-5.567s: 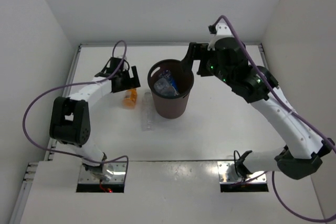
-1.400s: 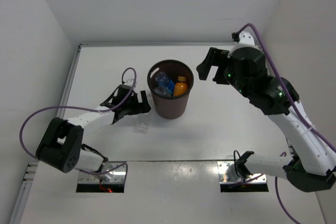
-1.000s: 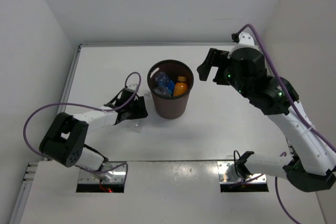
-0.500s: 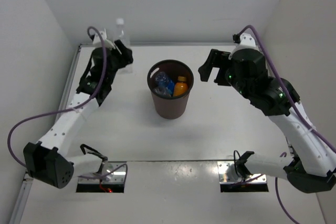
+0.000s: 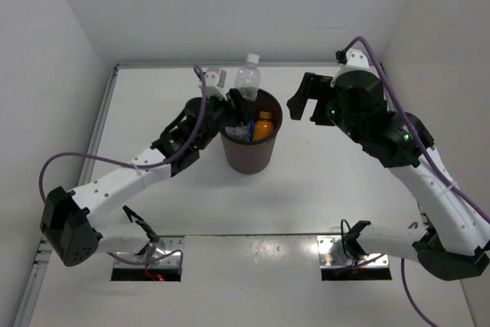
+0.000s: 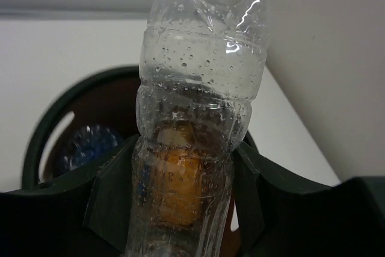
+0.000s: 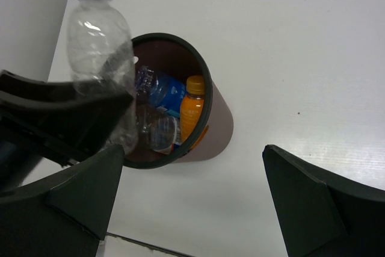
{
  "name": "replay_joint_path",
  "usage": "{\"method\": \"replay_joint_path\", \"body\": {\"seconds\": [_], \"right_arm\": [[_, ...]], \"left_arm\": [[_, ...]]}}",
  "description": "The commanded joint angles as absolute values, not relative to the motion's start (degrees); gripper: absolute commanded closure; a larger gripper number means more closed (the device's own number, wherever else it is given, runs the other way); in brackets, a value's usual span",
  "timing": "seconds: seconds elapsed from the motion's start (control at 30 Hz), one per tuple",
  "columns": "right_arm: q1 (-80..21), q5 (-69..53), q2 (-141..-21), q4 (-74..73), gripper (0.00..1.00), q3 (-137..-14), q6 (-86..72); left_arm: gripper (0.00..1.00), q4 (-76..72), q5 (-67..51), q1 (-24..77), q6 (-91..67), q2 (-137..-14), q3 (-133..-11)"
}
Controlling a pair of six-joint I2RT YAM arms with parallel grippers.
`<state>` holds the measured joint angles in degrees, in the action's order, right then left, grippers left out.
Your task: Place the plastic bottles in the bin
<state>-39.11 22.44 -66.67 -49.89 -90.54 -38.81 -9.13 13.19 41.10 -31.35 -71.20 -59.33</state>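
Note:
My left gripper (image 5: 234, 106) is shut on the slim clear bottle (image 5: 246, 79), which it holds upright with its cap up, over the left rim of the bin (image 5: 249, 155). In the left wrist view the clear bottle (image 6: 201, 76) fills the middle between my fingers (image 6: 111, 197), with the bin's rim (image 6: 42, 142) behind. Inside the bin (image 7: 215, 118) lie the orange bottle (image 7: 192, 109), the blue-label bottle (image 7: 165, 91) and a clear bottle with a white label (image 7: 159, 133). My right gripper (image 5: 305, 97) hangs open, high and to the right of the bin, holding nothing.
White walls close the table in at the back and on both sides. The left arm's purple cable (image 5: 84, 160) loops over the table's left part. The arm bases (image 5: 145, 254) sit at the near edge.
The left gripper closed on the clear bottle on the table left of the bin, lifted it up to the back left, then swung it right over the bin's rim. The right arm has moved a little to the right.

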Motion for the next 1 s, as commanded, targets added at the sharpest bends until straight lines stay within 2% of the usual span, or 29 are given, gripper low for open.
{"method": "replay_joint_path", "body": {"seconds": [0.0,0.1,0.2,0.27,0.3,0.6,0.77,0.9,0.97], "right_arm": [[-38.8,22.9,-66.3,-50.1,0.00,-91.4,-38.6],[-38.8,22.9,-66.3,-50.1,0.00,-90.9,-38.6],[-38.8,22.9,-66.3,-50.1,0.00,-90.9,-38.6],[-38.8,22.9,-66.3,-50.1,0.00,-90.4,-38.6],[-38.8,22.9,-65.7,-50.1,0.00,-90.4,-38.6],[-38.8,22.9,-69.2,-53.3,0.00,-92.4,-40.2],[-38.8,23.4,-76.4,-60.7,0.00,-96.1,-41.8],[-38.3,23.4,-77.1,-61.3,0.00,-96.2,-41.8],[-38.3,27.4,-76.3,-62.1,0.00,-96.2,-42.4]], "left_arm": [[0.43,-12.0,16.4,44.0,-30.7,-70.4,-58.5],[0.39,-11.4,17.8,45.3,-30.7,-71.0,-58.4],[0.21,-11.4,18.6,46.0,-30.7,-71.0,-58.4],[0.03,-10.9,20.1,46.0,-30.1,-71.0,-58.4],[0.00,-10.9,20.8,46.6,-29.5,-71.0,-58.4],[0.00,-7.7,29.3,44.3,-25.1,-71.5,-68.1],[0.00,-3.1,37.9,39.3,-20.8,-71.0,-76.4],[0.00,2.5,44.8,33.2,-19.2,-68.2,-76.6],[0.00,7.4,49.2,27.3,-21.3,-67.2,-74.6]]}}
